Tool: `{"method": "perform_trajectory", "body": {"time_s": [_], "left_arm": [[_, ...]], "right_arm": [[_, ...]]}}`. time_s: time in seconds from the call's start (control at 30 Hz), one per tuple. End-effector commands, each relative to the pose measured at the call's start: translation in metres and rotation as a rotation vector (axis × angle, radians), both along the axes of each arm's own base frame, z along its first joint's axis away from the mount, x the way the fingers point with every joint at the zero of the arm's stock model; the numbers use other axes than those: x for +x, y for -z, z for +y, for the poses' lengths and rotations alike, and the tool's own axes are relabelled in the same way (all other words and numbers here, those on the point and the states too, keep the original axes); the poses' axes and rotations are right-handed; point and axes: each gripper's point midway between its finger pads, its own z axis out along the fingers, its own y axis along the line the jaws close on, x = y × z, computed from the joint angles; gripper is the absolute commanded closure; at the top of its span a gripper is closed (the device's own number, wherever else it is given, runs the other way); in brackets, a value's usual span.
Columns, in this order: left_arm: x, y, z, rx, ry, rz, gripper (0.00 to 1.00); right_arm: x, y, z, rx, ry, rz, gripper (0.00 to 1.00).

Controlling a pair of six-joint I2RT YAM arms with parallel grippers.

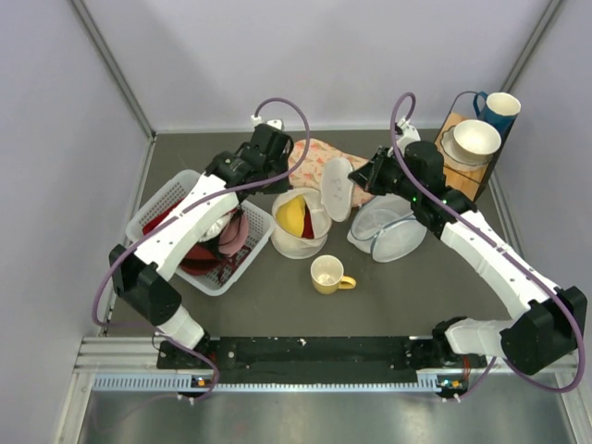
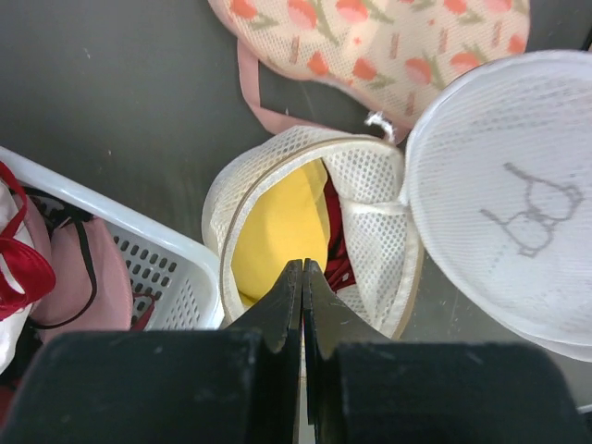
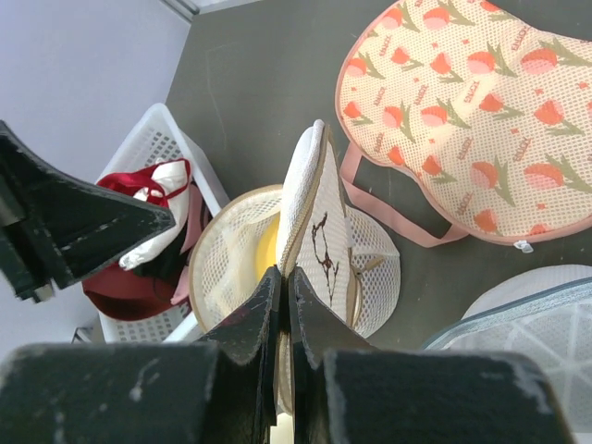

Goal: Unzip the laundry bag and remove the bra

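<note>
Cream mesh laundry bag [image 1: 296,242] sat unzipped on the tabletop [image 1: 407,287], just beside the white basket [image 1: 153,211] on its left, with the yellow mug [image 1: 328,275] near of it. Its lid [image 1: 337,190] stood upright, clamped at the edge by the right hand [image 3: 282,277]. Yellow bra [image 2: 282,222] lay inside the bag. Left hand [image 2: 303,277] hung over the opening, fingers pressed together; whether they pinched fabric could not be told.
</note>
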Motion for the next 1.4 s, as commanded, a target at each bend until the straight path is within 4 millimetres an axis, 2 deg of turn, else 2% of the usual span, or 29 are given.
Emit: {"method": "perform_trajectory", "body": {"time_s": [0.0,0.13,0.2,0.23,0.27,0.3,0.4,0.5,0.67,0.73,0.83,0.9,0.93,0.97,1.03,1.07,1.1,1.23,1.33,1.37], "left_arm": [[-0.005,0.007,0.003,0.069,-0.048,0.006,1.00],[-0.008,0.008,-0.006,0.085,-0.034,-0.029,1.00],[-0.005,0.019,-0.009,0.150,-0.037,-0.038,0.99],[-0.003,0.018,-0.005,0.201,-0.065,-0.046,0.95],[-0.003,0.022,-0.003,0.228,-0.101,-0.037,0.85],[-0.002,0.034,-0.006,0.259,-0.115,-0.016,0.80],[0.001,0.049,-0.010,0.260,-0.133,0.003,0.67],[0.004,0.069,-0.015,0.276,-0.113,0.017,0.58],[0.005,0.098,-0.021,0.315,-0.090,0.066,0.54],[0.006,0.104,-0.019,0.326,-0.094,0.064,0.41],[0.013,0.115,-0.020,0.354,-0.091,0.051,0.31],[0.018,0.124,-0.019,0.392,-0.101,0.053,0.32],[0.018,0.127,-0.015,0.417,-0.106,0.064,0.37],[0.018,0.129,-0.014,0.428,-0.115,0.068,0.55],[0.019,0.123,-0.010,0.431,-0.137,0.055,0.77],[0.018,0.113,-0.010,0.413,-0.142,0.038,0.93],[0.017,0.109,-0.010,0.408,-0.143,0.032,1.00],[0.009,0.079,-0.014,0.355,-0.122,0.022,1.00],[-0.001,0.041,-0.014,0.289,-0.087,-0.004,1.00],[-0.007,0.022,-0.015,0.246,-0.054,-0.022,1.00]], "right_arm": [[0.001,-0.023,-0.001,0.038,0.000,-0.073,1.00],[0.001,-0.023,-0.001,0.038,-0.001,-0.072,1.00],[0.000,-0.021,0.001,0.040,-0.006,-0.065,1.00],[0.000,-0.020,0.001,0.040,-0.008,-0.065,1.00],[0.000,-0.020,0.001,0.041,-0.012,-0.063,1.00],[0.000,-0.020,0.002,0.040,-0.014,-0.061,1.00],[-0.001,-0.018,0.001,0.038,-0.012,-0.057,1.00],[-0.002,-0.017,0.001,0.036,-0.015,-0.055,1.00],[-0.003,-0.012,0.006,0.044,-0.039,-0.036,1.00],[-0.004,-0.010,0.008,0.047,-0.049,-0.029,1.00],[-0.003,-0.009,0.010,0.058,-0.055,-0.025,1.00],[-0.003,-0.007,0.013,0.062,-0.065,-0.016,1.00],[-0.003,-0.007,0.013,0.065,-0.064,-0.014,1.00],[-0.003,-0.008,0.013,0.067,-0.066,-0.017,1.00],[-0.003,-0.008,0.012,0.063,-0.063,-0.019,1.00],[-0.002,-0.008,0.012,0.063,-0.060,-0.020,1.00],[-0.002,-0.007,0.012,0.062,-0.060,-0.018,1.00],[-0.001,-0.003,0.016,0.071,-0.074,-0.001,1.00],[0.001,0.001,0.014,0.062,-0.057,0.000,1.00],[0.002,0.002,0.013,0.054,-0.050,-0.003,1.00]]}}
